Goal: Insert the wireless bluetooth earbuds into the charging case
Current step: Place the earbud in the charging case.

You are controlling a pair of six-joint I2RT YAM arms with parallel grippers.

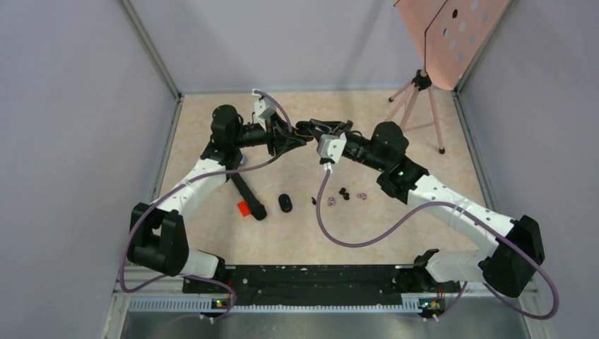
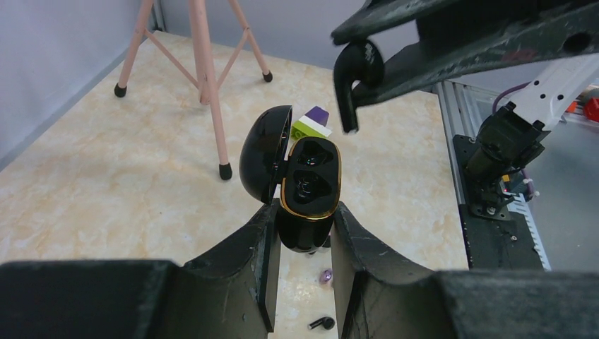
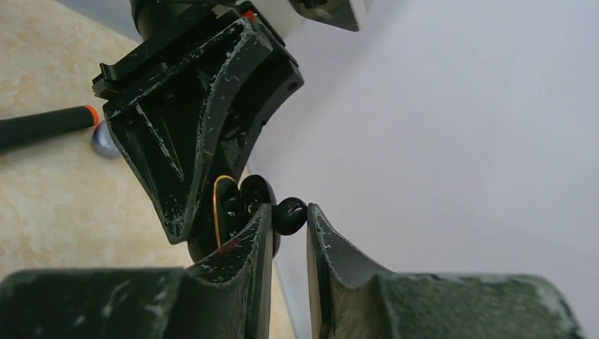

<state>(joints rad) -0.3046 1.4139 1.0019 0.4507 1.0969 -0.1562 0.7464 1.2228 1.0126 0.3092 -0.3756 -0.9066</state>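
My left gripper (image 2: 304, 213) is shut on a black charging case (image 2: 309, 185) with a gold rim. It holds the case in the air with the lid (image 2: 263, 152) open and both sockets showing. My right gripper (image 3: 289, 214) is shut on a black earbud (image 3: 290, 215), stem down, just above and to the right of the open case (image 3: 227, 205). The same earbud shows in the left wrist view (image 2: 350, 79). The two grippers meet at the table's far middle (image 1: 305, 135). Loose black and purple earbuds (image 1: 345, 194) lie on the table below.
A second black case (image 1: 285, 203) and a black marker with a red piece (image 1: 248, 199) lie left of the loose buds. Green and purple blocks (image 2: 311, 123) sit beyond the held case. A pink tripod (image 1: 417, 99) stands at the back right. Walls enclose the table.
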